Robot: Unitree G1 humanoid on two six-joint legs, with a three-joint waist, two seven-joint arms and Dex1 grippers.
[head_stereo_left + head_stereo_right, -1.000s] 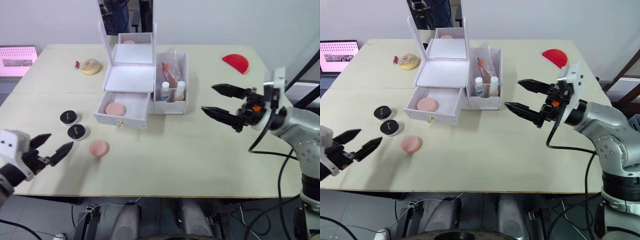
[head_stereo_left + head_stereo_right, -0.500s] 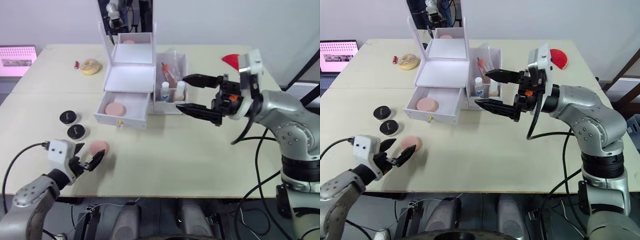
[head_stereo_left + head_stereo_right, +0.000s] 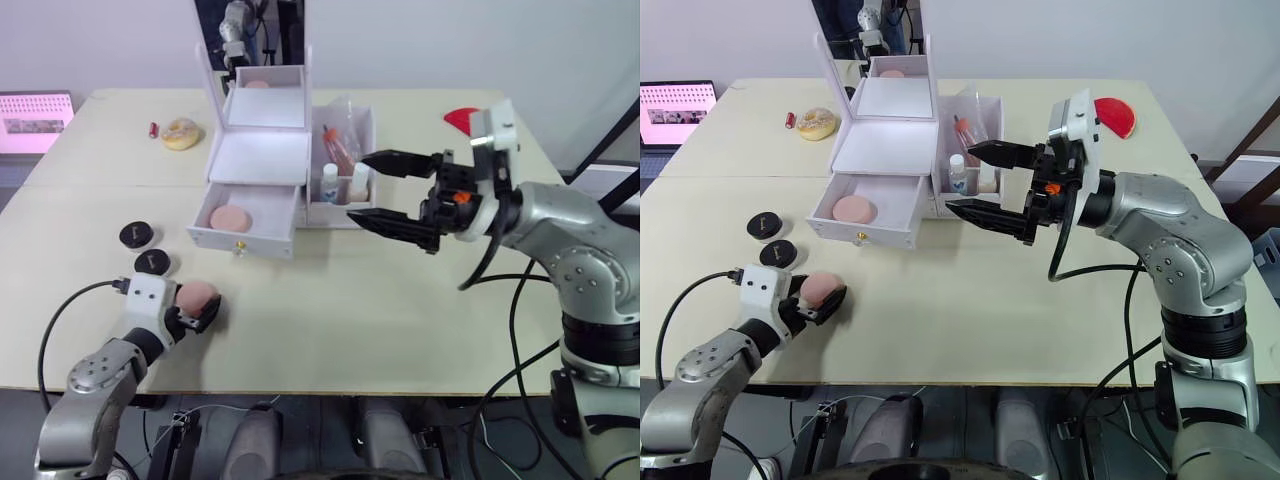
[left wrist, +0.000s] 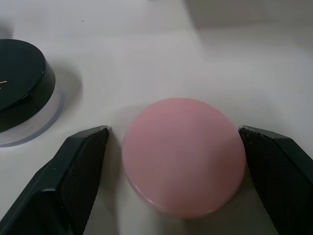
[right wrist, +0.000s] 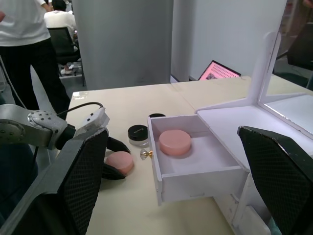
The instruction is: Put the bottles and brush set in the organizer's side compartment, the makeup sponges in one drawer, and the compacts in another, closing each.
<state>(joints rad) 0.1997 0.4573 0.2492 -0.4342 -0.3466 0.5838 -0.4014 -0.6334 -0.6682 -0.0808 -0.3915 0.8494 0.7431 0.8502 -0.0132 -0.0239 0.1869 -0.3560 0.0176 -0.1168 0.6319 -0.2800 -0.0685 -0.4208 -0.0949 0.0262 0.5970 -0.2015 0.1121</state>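
Your head stereo pair looks forward and down over the whole table (image 3: 330,300). Left wrist cam sits close on the pink sponge (image 4: 183,155). Right wrist cam faces across the table at the open drawer (image 5: 195,166) and shares that sponge.

The organizer (image 3: 262,170) is located on the counter (image 3: 420,310), toward the rear centre. Its lower drawer (image 3: 248,225) is pulled out, and one makeup sponge (image 3: 231,218) is contained in it. Two bottles (image 3: 343,183) and a brush set (image 3: 338,145) are held in the side compartment (image 3: 341,170) on the organizer's right. Two compacts (image 3: 144,248) are placed left of the drawer. A second makeup sponge (image 4: 183,155) is positioned in front of them, between the left end effector's (image 3: 195,311) fingers.
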